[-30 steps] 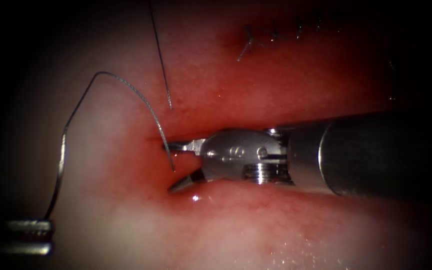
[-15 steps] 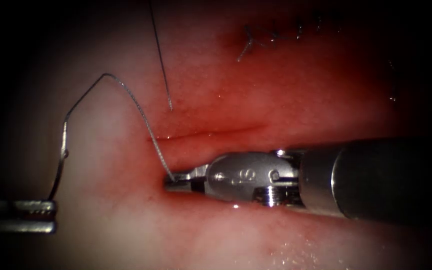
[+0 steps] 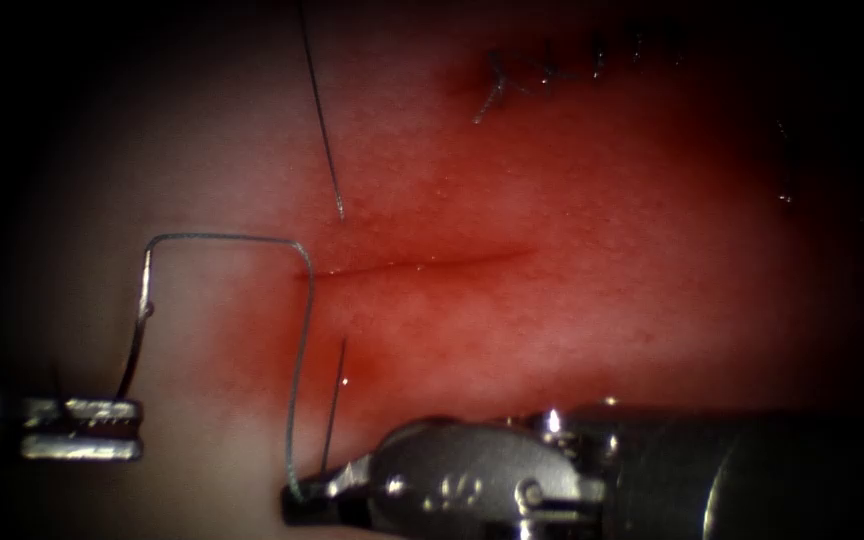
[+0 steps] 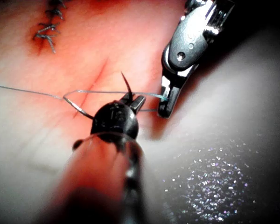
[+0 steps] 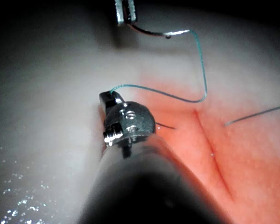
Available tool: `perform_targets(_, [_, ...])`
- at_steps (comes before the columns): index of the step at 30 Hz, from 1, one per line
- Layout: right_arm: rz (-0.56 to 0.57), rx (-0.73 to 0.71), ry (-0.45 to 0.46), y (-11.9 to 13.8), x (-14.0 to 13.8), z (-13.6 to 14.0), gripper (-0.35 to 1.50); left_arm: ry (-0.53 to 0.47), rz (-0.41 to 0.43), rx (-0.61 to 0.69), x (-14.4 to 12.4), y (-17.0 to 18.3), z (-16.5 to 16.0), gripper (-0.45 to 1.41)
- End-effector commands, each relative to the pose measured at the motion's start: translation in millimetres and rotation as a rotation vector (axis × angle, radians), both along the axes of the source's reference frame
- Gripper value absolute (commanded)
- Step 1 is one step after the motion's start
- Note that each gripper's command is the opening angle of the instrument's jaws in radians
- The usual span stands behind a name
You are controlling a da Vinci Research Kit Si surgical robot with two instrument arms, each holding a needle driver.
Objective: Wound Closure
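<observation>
Left tool (image 3: 87,428) clenched on needle (image 3: 137,335) base, clear of tissue (image 3: 552,320). Right tool (image 3: 302,492) grips thread (image 3: 297,380), now drawn lower from cut (image 3: 417,264). Left wrist view adds stitches (image 4: 46,32).

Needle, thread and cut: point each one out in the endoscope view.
needle (image 3: 137,345): endoscope view, on its curved body above the left tool's jaws.
thread (image 3: 302,350): endoscope view, on the strand running down to the right tool's jaws.
cut (image 3: 422,263): endoscope view, on the middle of its dark line.

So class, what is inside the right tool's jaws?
The right tool has its jaws shut on the thread; the left tool holds the needle. How much thread lies between the jaws is covered.
</observation>
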State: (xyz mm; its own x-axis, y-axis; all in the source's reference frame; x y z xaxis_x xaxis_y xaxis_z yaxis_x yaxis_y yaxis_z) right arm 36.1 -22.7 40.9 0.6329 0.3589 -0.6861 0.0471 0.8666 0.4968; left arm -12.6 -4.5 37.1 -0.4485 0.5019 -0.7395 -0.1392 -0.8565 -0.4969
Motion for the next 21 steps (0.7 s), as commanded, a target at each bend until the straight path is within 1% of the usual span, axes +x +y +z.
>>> perform_targets(1, [-0.001,0.001,0.006,-0.7,1.2,0.1,-0.35,0.006,0.004,0.001,-0.6,-0.2,0.3,-0.45])
perform_targets(4, [0.009,0.0,0.01,-0.2,1.5,0.7,-0.35,0.007,0.003,0.003,-0.6,-0.2,0.1,-0.45])
perform_targets(5, [0.022,-0.001,0.019,0.3,1.4,1.3,-0.2,0.007,0.003,0.003,-0.5,-0.2,0.1,-0.45])
perform_targets(6, [0.05,-0.037,0.039,1.5,1.3,2.3,0.79,0.006,0.004,0.004,-0.4,-0.1,0.1,-0.45])
perform_targets(7, [0.05,-0.037,0.039,1.5,1.3,2.3,0.79,0.006,0.004,0.004,-0.4,-0.1,0.1,-0.45])
perform_targets(8, [0.066,-0.086,0.042,2.4,1.3,3.0,1.18,0.006,0.005,0.005,-0.3,0.0,0.1,-0.45])
perform_targets(9, [0.069,-0.12,0.051,3.1,1.2,3.5,1.29,0.005,0.006,0.005,-0.2,0.0,0.1,-0.45])
perform_targets(10, [0.072,-0.13,0.055,3.7,1.1,3.9,1.35,0.002,0.008,0.007,0.0,0.1,0.1,-0.45])
perform_targets(11, [0.093,-0.15,0.07,4.6,0.5,5.0,1.36,0.009,0.006,0.006,0.3,0.3,0.0,-0.45])
perform_targets(12, [0.101,-0.157,0.077,4.8,0.3,5.4,1.36,0.011,0.005,0.006,0.4,0.4,0.0,-0.45])
perform_targets(13, [0.101,-0.157,0.077,4.8,0.3,5.4,1.36,0.011,0.005,0.006,0.4,0.4,0.0,-0.45])
perform_targets(19, [0.153,-0.182,0.098,6.2,-0.5,8.0,1.38,0.046,-0.016,0.005,1.4,0.9,0.0,-0.45])
perform_targets(21, [0.159,-0.192,0.098,6.2,-0.5,9.1,1.35,0.057,-0.024,0.007,1.5,1.0,0.1,-0.45])
